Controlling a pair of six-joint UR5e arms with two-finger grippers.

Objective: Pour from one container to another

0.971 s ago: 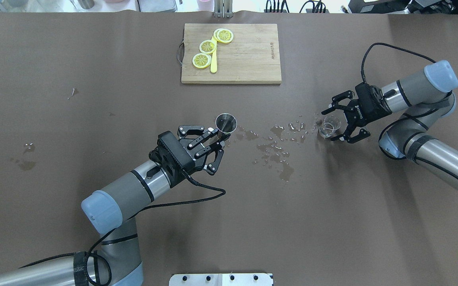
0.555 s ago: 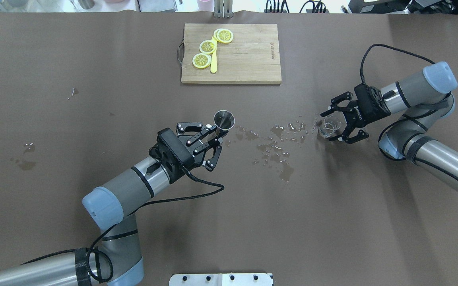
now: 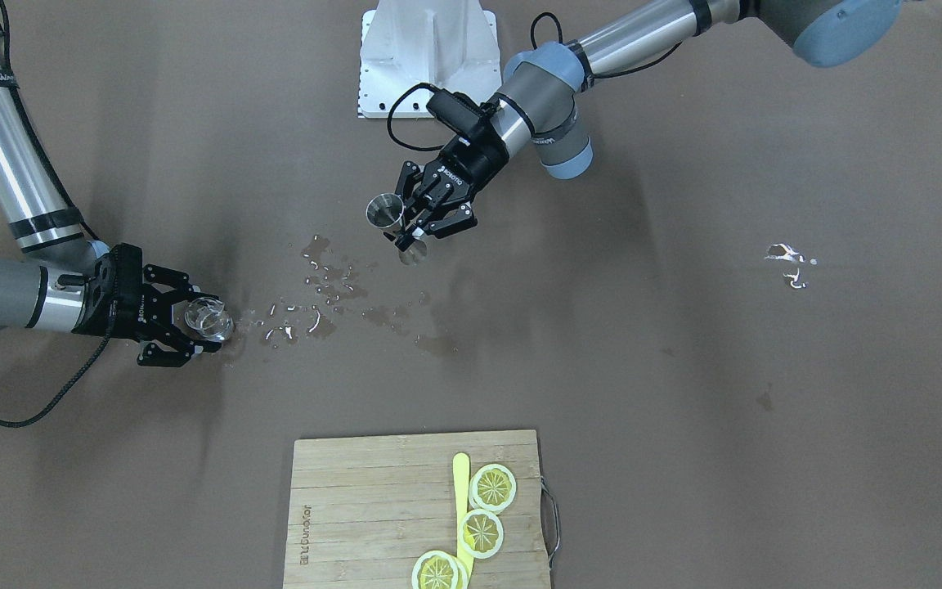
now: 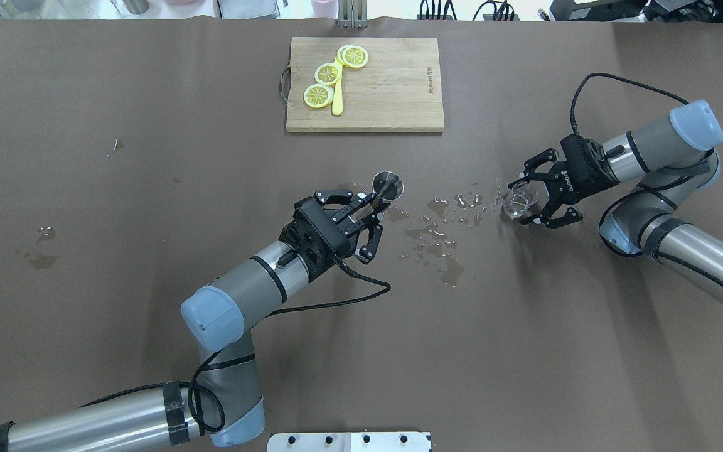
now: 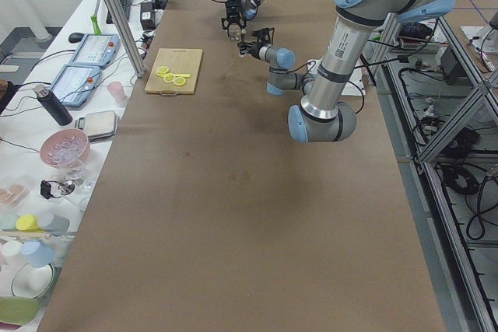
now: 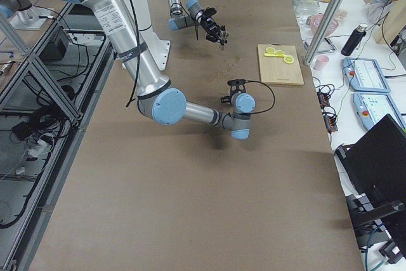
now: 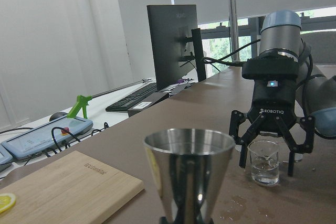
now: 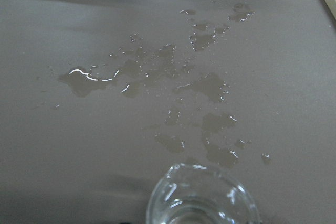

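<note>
1. Overhead exterior view puts the steel jigger (image 4: 387, 186) near the middle of the table (image 4: 148, 282), mouth up and a little tilted, at the left end of a wet patch.
2. The left gripper (image 4: 369, 206) has its fingers closed on the jigger's narrow lower part. In the left wrist view the cup fills the foreground and stands roughly upright.
3. The inside of the jigger is dark from above, so I cannot tell whether it holds any liquid.
4. The glass beaker (image 4: 520, 201) stands on the table at the right end of the wet patch, well apart from the jigger. It appears to hold a little clear liquid at the bottom.
5. The right gripper (image 4: 524, 202) has its fingers spread, one on each side of the beaker. The left wrist view shows a gap between each finger and the glass, so it is not clamped.
6. Spilled water (image 4: 440, 229) lies in scattered puddles and drops between the two containers.
7. A wooden cutting board (image 4: 393, 88) sits at the far edge of the table, with lemon slices (image 4: 318, 95) and a yellow utensil (image 4: 337, 100) on its left part.
</note>
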